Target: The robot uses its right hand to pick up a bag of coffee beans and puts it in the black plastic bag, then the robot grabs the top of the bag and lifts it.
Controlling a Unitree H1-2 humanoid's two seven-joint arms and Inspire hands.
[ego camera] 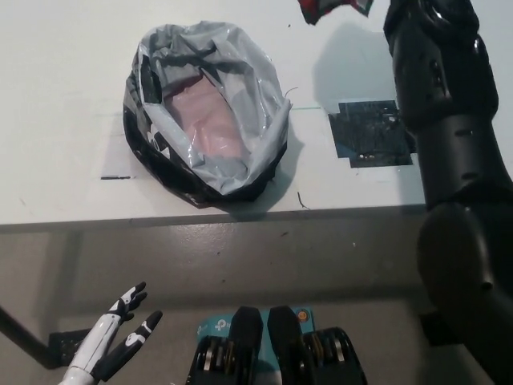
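Up top, black right arm (449, 120) raised, its robot hand out of frame; white left robot hand (112, 341) low, fingers spread, empty

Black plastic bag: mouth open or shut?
Open. The black plastic bag sits on the table, rim spread wide, with its pinkish inside visible from above.

A flat white tabletop (64, 88) is seen under even light, marked by a black tape patch (370, 133); grey-brown floor (240, 265) is seen below its front edge.
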